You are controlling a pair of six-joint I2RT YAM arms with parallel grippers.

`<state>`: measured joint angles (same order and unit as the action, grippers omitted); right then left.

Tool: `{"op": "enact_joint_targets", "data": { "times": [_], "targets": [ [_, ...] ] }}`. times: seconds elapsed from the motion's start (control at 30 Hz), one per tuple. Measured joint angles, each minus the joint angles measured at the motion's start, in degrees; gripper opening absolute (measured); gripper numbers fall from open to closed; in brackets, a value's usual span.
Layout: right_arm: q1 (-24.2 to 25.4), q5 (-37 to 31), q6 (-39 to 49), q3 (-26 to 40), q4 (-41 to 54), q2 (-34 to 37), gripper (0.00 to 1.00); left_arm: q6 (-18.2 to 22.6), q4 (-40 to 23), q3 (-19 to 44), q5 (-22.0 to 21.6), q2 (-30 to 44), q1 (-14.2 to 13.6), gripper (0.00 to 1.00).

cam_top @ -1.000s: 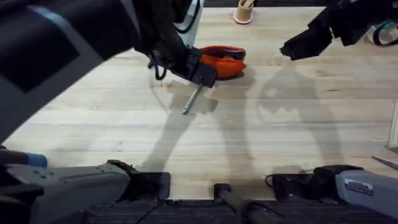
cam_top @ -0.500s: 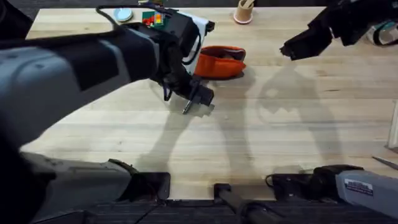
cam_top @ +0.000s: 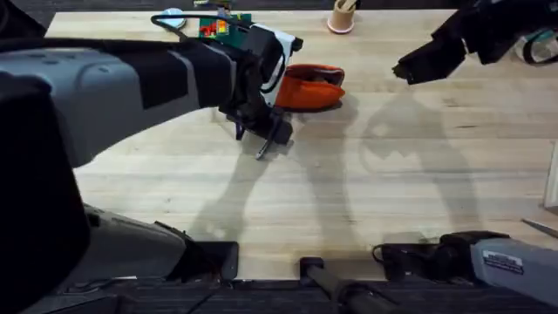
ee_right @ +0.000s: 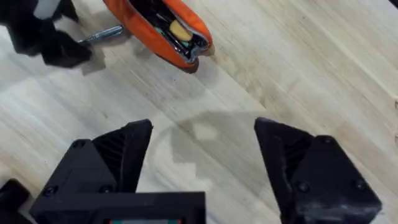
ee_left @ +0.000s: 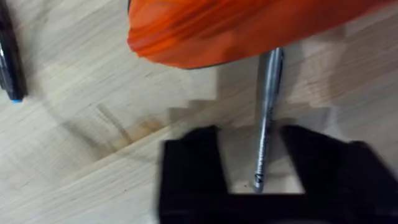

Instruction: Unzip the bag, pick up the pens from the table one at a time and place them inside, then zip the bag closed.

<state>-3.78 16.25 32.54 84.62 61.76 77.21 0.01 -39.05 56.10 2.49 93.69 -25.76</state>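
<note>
The orange bag (cam_top: 311,87) lies on the table (cam_top: 392,192) at the back centre; in the right wrist view the bag (ee_right: 163,23) gapes open with items inside. A silver pen (cam_top: 264,149) lies just in front of it. My left gripper (cam_top: 272,134) is down over this pen, open. In the left wrist view the silver pen (ee_left: 266,118) runs between its black fingers (ee_left: 186,171), one end under the bag (ee_left: 236,28). A black pen (ee_left: 9,56) lies off to one side. My right gripper (cam_top: 417,66) hovers open to the bag's right, holding nothing.
A tan cup (cam_top: 341,16) stands at the table's back edge. A colourful small object (cam_top: 215,25) and a pale round thing (cam_top: 173,17) sit at the back left. The left arm (cam_top: 122,87) spans the left half of the table.
The left gripper has dropped from beside the bag down onto the silver pen, and now straddles it. The right arm has not moved.
</note>
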Motion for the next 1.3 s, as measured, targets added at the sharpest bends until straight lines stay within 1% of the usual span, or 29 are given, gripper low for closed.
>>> {"op": "enact_joint_targets", "data": {
  "times": [0.03, 0.07, 0.13, 0.17, 0.2, 0.47, 0.83, 1.03, 1.13, 1.3],
  "targets": [
    [0.0, 0.0, 0.0, 0.0, 0.0, 0.0, 0.996, -0.1, 0.1, 0.0, 0.2, 0.0, 0.0, 0.491],
    [0.0, 0.0, 0.0, 0.0, 0.0, 0.0, 0.996, 0.0, 0.0, 0.0, 0.6, 0.0, 0.0, 0.342],
    [0.0, 0.0, 0.0, 0.0, 0.0, 0.0, 0.996, -0.1, 0.0, 0.0, 1.6, 0.0, -0.1, 0.131],
    [0.0, 0.0, 0.0, 0.0, 0.0, 0.0, 0.996, 0.0, 0.1, 0.0, 1.8, 0.0, -0.2, 0.066],
    [0.0, 0.0, 0.0, 0.0, 0.0, 0.0, 0.996, 0.0, 0.1, 0.2, 1.7, 0.0, -0.3, 0.051],
    [0.0, 0.0, 0.0, 0.0, 0.0, 0.0, 0.996, -0.1, -0.1, 0.2, 2.0, 0.0, -0.2, 0.045],
    [0.0, 0.0, 0.0, 0.0, 0.0, 0.0, 0.996, -1.6, 0.5, 0.2, 2.0, 0.0, -0.2, 0.044],
    [0.0, 0.0, 0.0, 0.0, 0.0, 0.0, 0.996, -1.7, -0.7, 0.9, 2.0, -1.2, -0.2, 0.044],
    [0.0, 0.0, 0.0, 0.0, 0.0, 0.0, 0.996, -0.6, -2.5, 1.9, 2.0, -4.4, -0.2, 0.044],
    [0.0, 0.0, 0.0, 0.0, 0.0, 0.0, 0.996, 3.0, -7.4, 5.1, 2.0, -10.6, -0.2, 0.044]
  ]
}}
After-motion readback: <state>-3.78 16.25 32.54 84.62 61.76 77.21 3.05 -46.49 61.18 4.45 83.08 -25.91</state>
